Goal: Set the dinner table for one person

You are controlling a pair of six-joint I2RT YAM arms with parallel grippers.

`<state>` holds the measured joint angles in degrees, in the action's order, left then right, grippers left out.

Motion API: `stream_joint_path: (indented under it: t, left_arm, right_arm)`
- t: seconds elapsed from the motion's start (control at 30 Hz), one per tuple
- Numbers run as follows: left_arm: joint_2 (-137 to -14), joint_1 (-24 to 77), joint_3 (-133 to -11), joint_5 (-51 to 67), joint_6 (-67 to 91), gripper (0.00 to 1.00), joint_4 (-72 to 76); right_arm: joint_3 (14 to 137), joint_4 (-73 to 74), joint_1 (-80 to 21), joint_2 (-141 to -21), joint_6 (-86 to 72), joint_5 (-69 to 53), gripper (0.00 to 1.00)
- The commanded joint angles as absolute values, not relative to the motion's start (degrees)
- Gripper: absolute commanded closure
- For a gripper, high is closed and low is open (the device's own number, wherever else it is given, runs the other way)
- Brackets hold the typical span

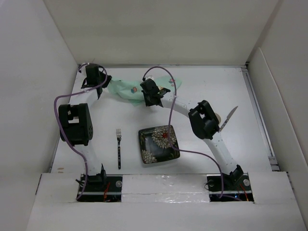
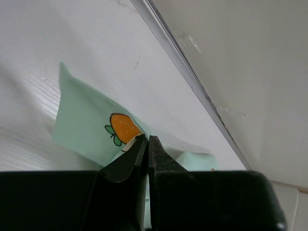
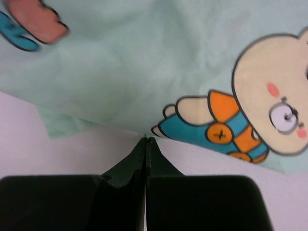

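Note:
A mint-green cartoon-print placemat [image 1: 126, 90] lies rumpled at the far left of the white dinner table [image 1: 207, 84]. My left gripper [image 1: 102, 82] is by the table's far left corner, with its jaws closed on the mat's left end. In the left wrist view the gripper [image 2: 147, 139] pinches the mat [image 2: 82, 125] beside an orange print. My right gripper [image 1: 151, 97] is shut on the mat's front edge, near its middle. In the right wrist view the gripper [image 3: 147, 139] nips the mat [image 3: 144, 62] near a bear print.
A dark floral square plate [image 1: 159, 143] sits near the front centre. A fork [image 1: 119, 147] lies to its left. A knife [image 1: 230, 118] lies at the right, partly behind the right arm. White walls enclose the table; a metal rail [image 2: 192, 82] runs along the far edge.

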<state>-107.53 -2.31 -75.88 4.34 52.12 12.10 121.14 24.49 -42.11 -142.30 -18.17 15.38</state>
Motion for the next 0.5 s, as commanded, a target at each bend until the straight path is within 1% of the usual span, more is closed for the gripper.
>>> stream_joint_path:
  t: [0.0, 0.03, 0.13, 0.17, 0.27, 0.37, 0.4, 0.47]
  left_arm:
    - [-106.3, -2.3, -79.9, 3.4, 50.5, 1.0, 11.9]
    - [-106.3, -2.3, -80.7, 3.1, 50.2, 1.0, 11.3]
    - [-105.7, -2.3, -82.8, 2.3, 49.1, 1.0, 9.7]
    - [-104.9, -2.3, -83.1, 2.2, 48.6, 1.0, 9.2]
    - [-101.6, -2.3, -83.1, 1.8, 48.4, 1.0, 9.4]
    - [-97.2, -1.6, -81.7, 1.4, 47.7, 1.0, 9.2]
    - [-92.9, -0.3, -79.0, 0.6, 46.8, 1.0, 9.3]
    - [-91.2, 0.3, -77.4, 0.5, 47.0, 1.0, 9.2]
  right_arm:
    - [111.7, 18.7, -42.5, -130.2, -17.1, 18.5, 1.0]
    - [106.1, 17.6, -40.9, -124.1, -16.4, 19.0, 1.0]
    - [96.6, 15.4, -38.3, -115.1, -15.4, 19.3, 1.0]
    - [94.5, 14.7, -36.4, -109.6, -15.0, 19.4, 1.0]
    - [89.8, 13.3, -33.1, -100.3, -13.8, 19.1, 1.0]
    - [87.8, 13.4, -31.0, -95.1, -12.4, 19.6, 1.0]
    - [87.1, 14.7, -28.8, -91.0, -12.0, 20.1, 1.0]
    - [86.2, 14.7, -28.0, -89.3, -12.0, 20.2, 1.0]
